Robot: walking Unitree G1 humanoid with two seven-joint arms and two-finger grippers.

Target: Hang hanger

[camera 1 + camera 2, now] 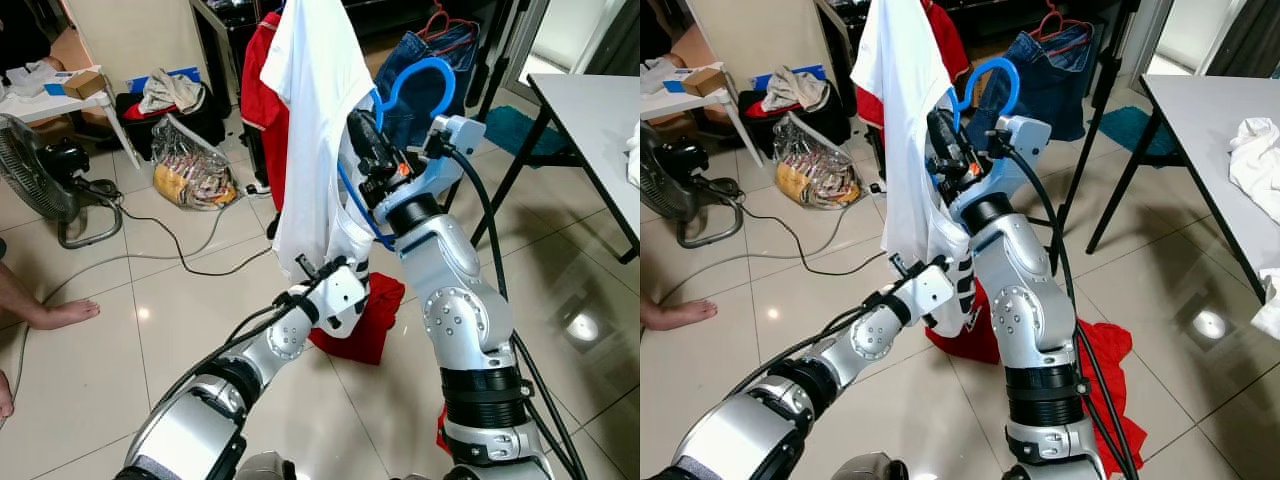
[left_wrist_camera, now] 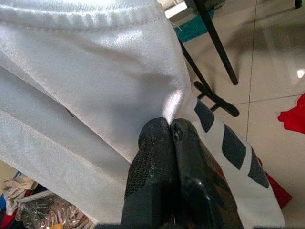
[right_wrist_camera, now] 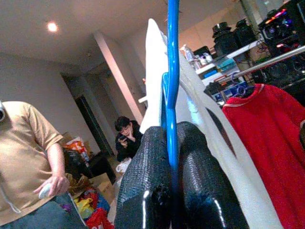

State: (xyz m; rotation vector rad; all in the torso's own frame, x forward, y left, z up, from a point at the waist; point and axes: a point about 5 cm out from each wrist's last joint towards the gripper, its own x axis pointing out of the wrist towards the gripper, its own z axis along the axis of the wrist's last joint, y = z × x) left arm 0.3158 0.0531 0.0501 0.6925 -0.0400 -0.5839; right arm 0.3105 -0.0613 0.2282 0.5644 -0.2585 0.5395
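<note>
**Shirt partly on hanger, held up, not yet on the rail**

L to R: a fan (image 1: pixel 35 175) on the floor far left w/ a cable trailing off, a plastic bag (image 1: pixel 192 170) of stuff beyond it.

Left gripper (image 2: pixel 167 138) is low centre, jaws clenched on a fold of the white shirt (image 1: pixel 315 120) near its lower part, keeping the cloth pulled down and steady.

Right gripper (image 3: pixel 170 138) is raised just right of the shirt, jaws grasping the blue hanger (image 1: pixel 420 80) on its wire below the hook. The hook curves up above the gripper, free in the air, touching nothing.

Behind: a red shirt (image 3: pixel 267 143) hangs on a rail (image 3: pixel 267 59), jeans (image 1: pixel 435 70) on another hanger further right. Bench (image 1: pixel 590 110) at far right. Red cloth (image 1: pixel 1100 370) on the floor by the robot.

Progress, judged: shirt looks only partly on the hanger, so dressing isn't done. Left to do: get the hanger's other end into the shirt, lift the hook to the rail, seat it, let go w/ both jaws. Rail lies well apart from the hook, so reach or a step fwd is prob. needed.
</note>
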